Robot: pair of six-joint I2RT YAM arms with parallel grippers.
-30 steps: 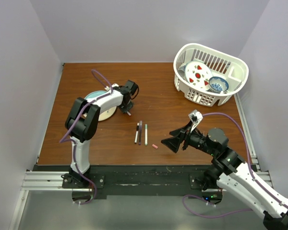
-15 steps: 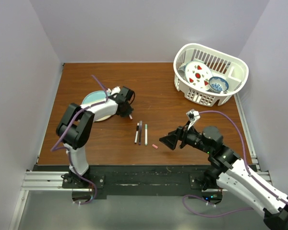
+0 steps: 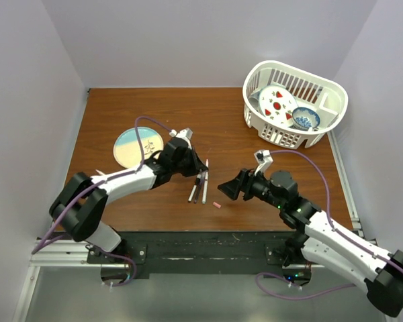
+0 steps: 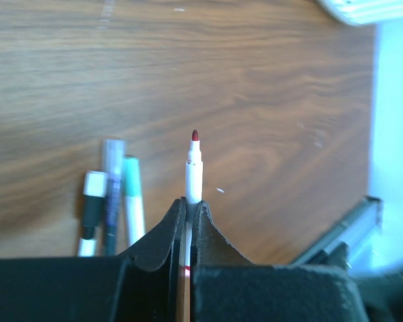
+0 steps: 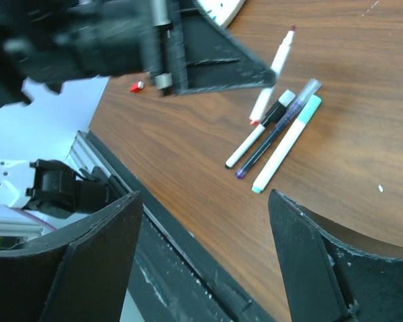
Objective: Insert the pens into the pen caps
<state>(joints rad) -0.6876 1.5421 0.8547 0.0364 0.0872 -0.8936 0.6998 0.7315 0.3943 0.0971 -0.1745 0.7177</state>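
My left gripper [image 3: 201,171] is shut on a white pen with a red tip [image 4: 193,168], which sticks out past the fingertips above the table; it also shows in the right wrist view [image 5: 275,67]. Three capped pens lie side by side just left of it: black-capped [image 4: 91,211], dark purple [image 4: 112,191] and teal [image 4: 133,204]. They also show in the top view [image 3: 198,189]. A pink-red pen cap [image 3: 216,205] lies alone on the wood. My right gripper [image 3: 227,188] is open and empty just right of that cap, jaws wide [image 5: 205,201].
A round teal-and-cream plate [image 3: 139,146] lies at the back left. A white basket [image 3: 320,131] with dishes stands at the back right. The black rail [image 3: 201,243] runs along the table's near edge. A small red piece [image 5: 136,86] lies under the left arm.
My left arm has swung from the plate to the row of pens, carrying the red-tipped pen. My right gripper has moved left toward the pink-red cap.
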